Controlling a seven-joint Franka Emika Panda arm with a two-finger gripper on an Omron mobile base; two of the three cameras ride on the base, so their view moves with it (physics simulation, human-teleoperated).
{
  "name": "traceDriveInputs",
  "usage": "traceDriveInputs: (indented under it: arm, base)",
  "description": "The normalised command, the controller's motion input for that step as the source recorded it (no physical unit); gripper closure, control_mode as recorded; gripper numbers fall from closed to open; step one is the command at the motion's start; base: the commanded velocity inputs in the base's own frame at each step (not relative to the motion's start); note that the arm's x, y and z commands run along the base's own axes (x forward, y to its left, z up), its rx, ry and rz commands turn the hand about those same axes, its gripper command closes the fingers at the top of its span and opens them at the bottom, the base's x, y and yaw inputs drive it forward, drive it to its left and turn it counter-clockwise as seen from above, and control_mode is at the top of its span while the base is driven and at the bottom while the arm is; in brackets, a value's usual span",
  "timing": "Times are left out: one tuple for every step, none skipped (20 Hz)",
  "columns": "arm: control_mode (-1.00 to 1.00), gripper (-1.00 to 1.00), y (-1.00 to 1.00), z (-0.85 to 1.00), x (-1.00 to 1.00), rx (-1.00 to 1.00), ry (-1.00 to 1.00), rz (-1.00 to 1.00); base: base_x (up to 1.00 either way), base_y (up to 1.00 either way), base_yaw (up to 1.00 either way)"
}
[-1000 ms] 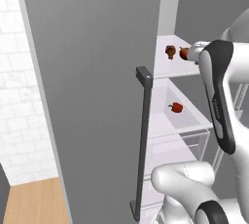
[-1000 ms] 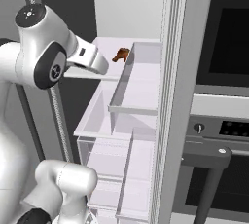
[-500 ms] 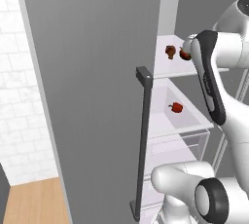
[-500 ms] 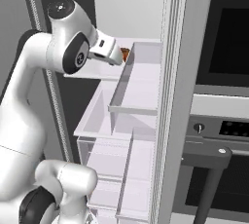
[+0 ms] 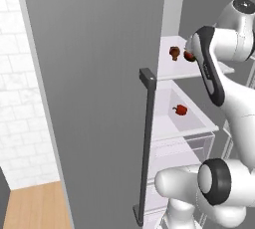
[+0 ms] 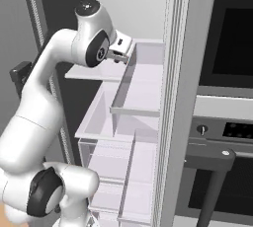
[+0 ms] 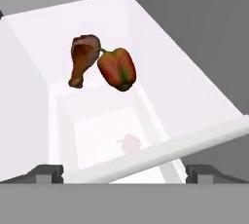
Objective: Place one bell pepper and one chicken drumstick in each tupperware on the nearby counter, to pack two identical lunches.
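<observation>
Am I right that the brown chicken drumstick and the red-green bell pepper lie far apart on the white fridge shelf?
Not far apart. In the hand view the brown chicken drumstick and the red-green bell pepper lie right beside each other on the white fridge shelf, the pepper's stem reaching the drumstick.

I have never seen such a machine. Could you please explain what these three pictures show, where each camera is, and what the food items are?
The white jointed machine is a robot arm reaching into an open fridge. Two cameras ride on its base, behind it: one looks from its left, past the grey fridge door, the other from its right, beside an oven. The third camera sits on the hand and looks along the tool, whose two dark tips stand wide apart, so it is open and holds nothing. On the upper shelf lie a drumstick and a pepper, close together, perhaps touching. A second pepper lies on the shelf below.
</observation>
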Motion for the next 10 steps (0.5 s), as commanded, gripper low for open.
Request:
traceDriveInputs:
  arm:
    - [-1.00, -1.00, 0.00, -0.18, 0.51, 0.00, 0.00, 0.00]
    - [-1.00, -1.00, 0.00, -0.17, 0.56, 0.00, 0.00, 0.00]
    - [-1.00, -1.00, 0.00, -0.18, 0.56, 0.00, 0.00, 0.00]
    - [-1.00, -1.00, 0.00, -0.22, 0.57, 0.00, 0.01, 0.00]
    - [-1.00, -1.00, 0.00, -0.29, 0.59, 0.00, 0.01, 0.00]
    - [-1.00, -1.00, -0.02, -0.34, 0.53, 0.00, 0.01, 0.00]
    - [-1.00, -1.00, -0.06, -0.38, 0.44, 0.00, 0.00, 0.00]
    - [-1.00, -1.00, -0.08, -0.41, 0.51, 0.00, 0.00, 0.00]
    - [-1.00, -1.00, -0.12, -0.36, 0.50, 0.00, 0.00, 0.00]
    - [-1.00, -1.00, -0.16, -0.33, 0.46, 0.00, 0.00, 0.00]
  base:
    - [0.00, 0.00, 0.00]
    - [0.00, 0.00, 0.00]
    - [0.00, 0.00, 0.00]
    - [0.00, 0.00, 0.00]
    - [0.00, 0.00, 0.00]
    - [0.00, 0.00, 0.00]
    - [0.00, 0.00, 0.00]
    - [0.00, 0.00, 0.00]
    - [0.00, 0.00, 0.00]
    - [0.00, 0.00, 0.00]
